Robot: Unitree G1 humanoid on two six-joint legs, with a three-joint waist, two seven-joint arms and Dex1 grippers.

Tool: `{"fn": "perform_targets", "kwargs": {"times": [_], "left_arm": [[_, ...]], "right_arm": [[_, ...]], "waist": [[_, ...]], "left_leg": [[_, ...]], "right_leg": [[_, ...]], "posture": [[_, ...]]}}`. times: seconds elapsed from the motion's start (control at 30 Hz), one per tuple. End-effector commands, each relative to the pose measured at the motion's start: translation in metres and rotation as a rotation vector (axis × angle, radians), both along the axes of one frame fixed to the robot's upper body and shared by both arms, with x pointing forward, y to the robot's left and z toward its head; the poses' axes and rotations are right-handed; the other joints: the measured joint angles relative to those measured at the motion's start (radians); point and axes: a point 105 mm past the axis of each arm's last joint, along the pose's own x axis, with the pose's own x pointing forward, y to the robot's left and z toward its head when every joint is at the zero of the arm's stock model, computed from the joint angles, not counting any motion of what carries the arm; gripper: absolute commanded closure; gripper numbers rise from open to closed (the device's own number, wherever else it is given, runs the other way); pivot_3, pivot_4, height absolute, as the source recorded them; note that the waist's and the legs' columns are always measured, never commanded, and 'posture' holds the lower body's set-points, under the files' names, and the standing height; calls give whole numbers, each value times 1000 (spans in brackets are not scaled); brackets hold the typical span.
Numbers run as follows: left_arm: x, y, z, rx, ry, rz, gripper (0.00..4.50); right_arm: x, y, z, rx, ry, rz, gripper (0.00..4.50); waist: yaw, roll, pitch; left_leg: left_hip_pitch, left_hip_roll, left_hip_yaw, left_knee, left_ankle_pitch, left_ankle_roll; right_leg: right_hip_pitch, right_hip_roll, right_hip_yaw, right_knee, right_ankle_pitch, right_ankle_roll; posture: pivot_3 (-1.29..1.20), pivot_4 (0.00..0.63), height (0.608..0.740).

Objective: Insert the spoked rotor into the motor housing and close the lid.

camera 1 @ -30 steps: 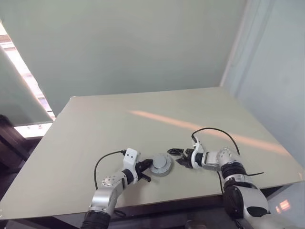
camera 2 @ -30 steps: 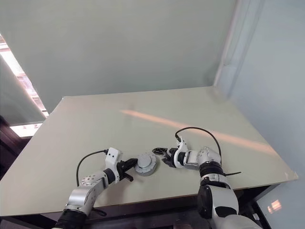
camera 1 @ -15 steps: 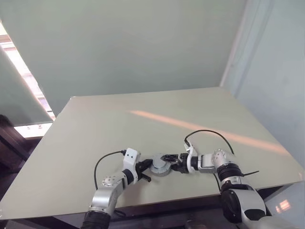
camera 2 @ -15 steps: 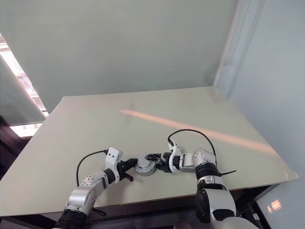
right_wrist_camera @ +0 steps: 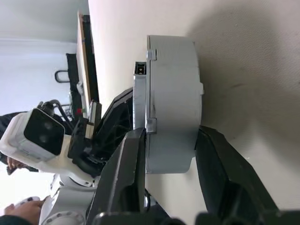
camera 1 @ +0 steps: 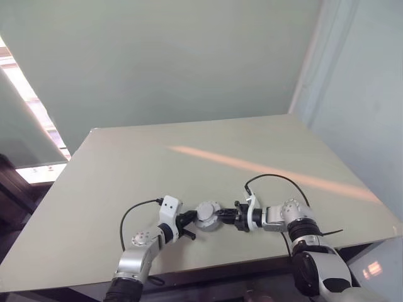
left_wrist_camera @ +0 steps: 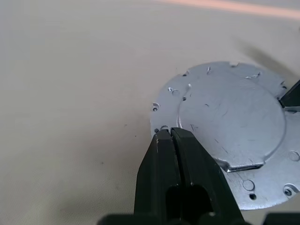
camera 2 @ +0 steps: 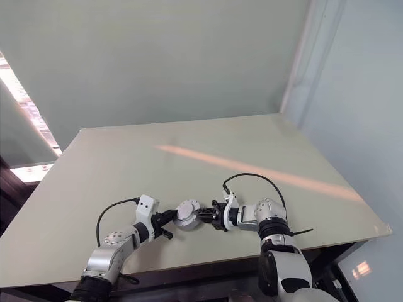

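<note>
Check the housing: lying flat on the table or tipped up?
Flat. The motor housing rests on the table with its silvery closed face up, level. The right gripper straddles its side wall; the left gripper pinches its flange.

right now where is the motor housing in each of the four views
Left eye view: the motor housing sits low centre, between both grippers.
Right eye view: low, slightly left of centre.
Left wrist view: silvery round face right of centre, beyond the shut left gripper.
Right wrist view: seen edge-on, mid-picture, between the right gripper's fingers.
Shared landmark: the pale table.
</note>
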Motion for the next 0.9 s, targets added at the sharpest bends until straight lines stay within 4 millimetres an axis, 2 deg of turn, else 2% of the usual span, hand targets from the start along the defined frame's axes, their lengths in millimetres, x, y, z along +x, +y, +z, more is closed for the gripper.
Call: {"fn": "perform_targets", "kwargs": {"times": [0.03,0.47,0.57,0.6,0.77,0.9], "left_arm": [[-10,-15,-13,-2,62,-57,4500],[-4,-10,-6,-44,47,-10,4500],[-4,-5,-1,-92,101,-2,3879],[-4,-3,2,-111,101,7,3546],[11,28,20,-173,45,160,1779],[20,64,39,-319,7,348,415]], "right_arm": [[1,6,3,11,-4,3,3268],[0,8,0,-2,-12,4,3268],[0,8,-1,-4,-10,3,3268],[0,8,-1,-5,-10,3,3268],[-1,9,-2,-6,-8,1,3268],[-1,9,-3,6,-4,-6,3268]], "waist": [[0,0,0],[-2,0,0],[-4,0,0],[-5,0,0],[-12,-1,2],[-14,-4,4]], "left_leg": [[0,0,0,0,0,0],[0,0,0,0,0,0],[0,0,0,0,0,0],[0,0,0,0,0,0],[-2,0,0,-1,0,0],[-3,1,0,-1,0,0]], "right_leg": [[0,0,0,0,0,0],[0,0,0,0,0,0],[0,0,0,1,0,0],[0,0,0,1,0,0],[-2,0,0,0,0,0],[-4,1,0,0,1,2]], "posture": [[0,0,740],[0,0,740],[0,0,740],[0,0,740],[0,0,740],[0,0,740]]}}
